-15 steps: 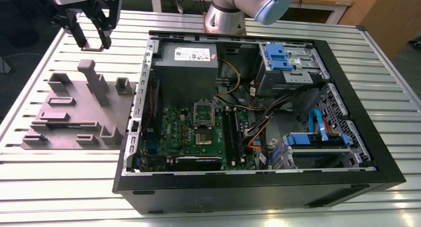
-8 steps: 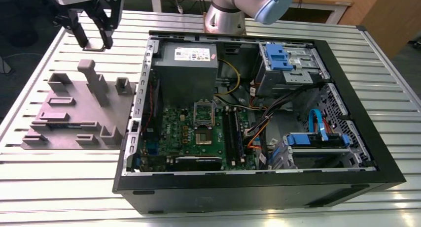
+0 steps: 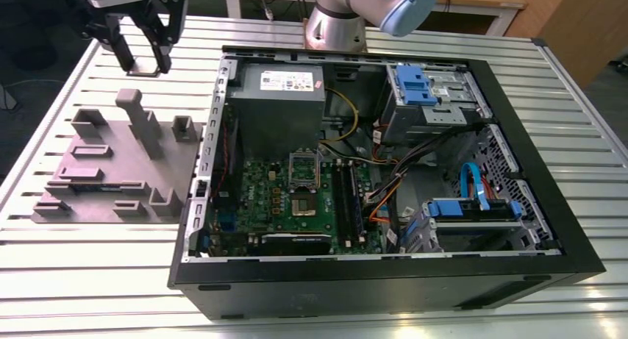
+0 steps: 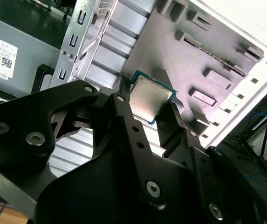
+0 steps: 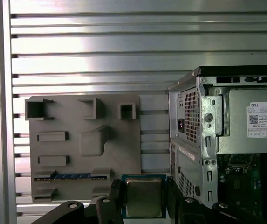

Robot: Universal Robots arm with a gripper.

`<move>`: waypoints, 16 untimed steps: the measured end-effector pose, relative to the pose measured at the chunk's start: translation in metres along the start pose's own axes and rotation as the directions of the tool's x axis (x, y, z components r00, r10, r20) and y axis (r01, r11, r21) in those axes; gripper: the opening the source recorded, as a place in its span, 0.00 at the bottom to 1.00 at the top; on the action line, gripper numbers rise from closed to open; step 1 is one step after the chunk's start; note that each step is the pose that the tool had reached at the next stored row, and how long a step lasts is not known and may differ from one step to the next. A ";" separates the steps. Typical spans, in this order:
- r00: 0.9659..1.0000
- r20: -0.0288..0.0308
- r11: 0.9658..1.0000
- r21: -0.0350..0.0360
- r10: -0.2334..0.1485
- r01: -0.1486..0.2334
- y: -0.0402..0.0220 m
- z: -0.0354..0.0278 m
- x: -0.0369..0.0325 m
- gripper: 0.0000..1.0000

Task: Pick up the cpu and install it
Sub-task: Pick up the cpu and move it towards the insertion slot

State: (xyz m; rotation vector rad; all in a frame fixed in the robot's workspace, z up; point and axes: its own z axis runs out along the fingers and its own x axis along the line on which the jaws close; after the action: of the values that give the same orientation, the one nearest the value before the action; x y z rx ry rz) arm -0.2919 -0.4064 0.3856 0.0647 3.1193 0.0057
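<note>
— Where is the cpu [image 5: 144,198] at this moment?
— In the gripper [image 4: 148,103]. In both wrist views its two fingers are clenched on opposite edges of the chip, and the silvery top faces the cameras.
— Why hold it by the edges?
— My guess is that it keeps the fingers off the flat faces and holds the chip level, so nothing presses on the underside.
— And where does that put it in the wider scene?
— In the exterior view the gripper hangs above the slatted counter [image 3: 88,280], near the far end of the grey holder plate [image 3: 108,170]. That is to the exterior view's left of the open computer case [image 3: 393,276]. The chip looks clear of the plate and is not sitting in any of its pockets.
— So it's picked up?
— I'd say so: lifted, but not installed. The green circuit board [image 3: 260,188] lies flat in the bottom of the case, beside the grey power box [image 3: 278,96]. The gripper is well apart from it, outside the case wall.
— Why is the case on its side with the panel off?
— Probably so the board faces upward and can be reached from above.
</note>
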 end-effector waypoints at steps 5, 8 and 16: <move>1.000 0.000 1.000 0.000 0.000 0.000 0.0001 0.0001 -0.0023 0.47; 1.000 0.000 1.000 0.000 0.000 0.000 0.0002 0.0001 -0.0036 0.47; 1.000 0.000 1.000 0.000 0.000 0.000 0.0003 0.0002 -0.0074 0.47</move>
State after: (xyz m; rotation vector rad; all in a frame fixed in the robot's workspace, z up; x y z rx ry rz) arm -0.2845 -0.4064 0.3856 0.0648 3.1192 0.0057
